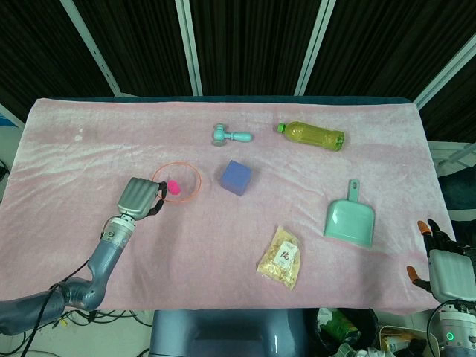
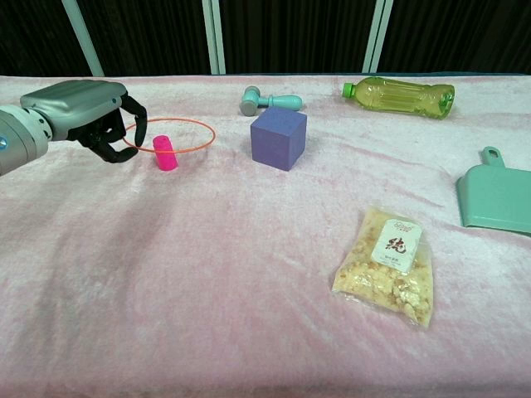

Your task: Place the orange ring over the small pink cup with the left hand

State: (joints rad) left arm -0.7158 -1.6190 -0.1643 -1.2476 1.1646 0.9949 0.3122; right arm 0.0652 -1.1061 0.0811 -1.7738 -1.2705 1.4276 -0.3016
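left hand: fingers curled at orange ring rim, grip unclear | ring encircles pink cup | release gently, withdraw sideways

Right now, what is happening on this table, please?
The robot's left hand is at the near-left edge of the orange ring, fingers curled at its rim. In the head view the ring already encircles the small pink cup, which stands upright on the pink cloth. In the chest view the ring looks level with the cup's top, so I cannot tell whether it lies flat yet. The right hand rests at the table's near-right edge, holding nothing.
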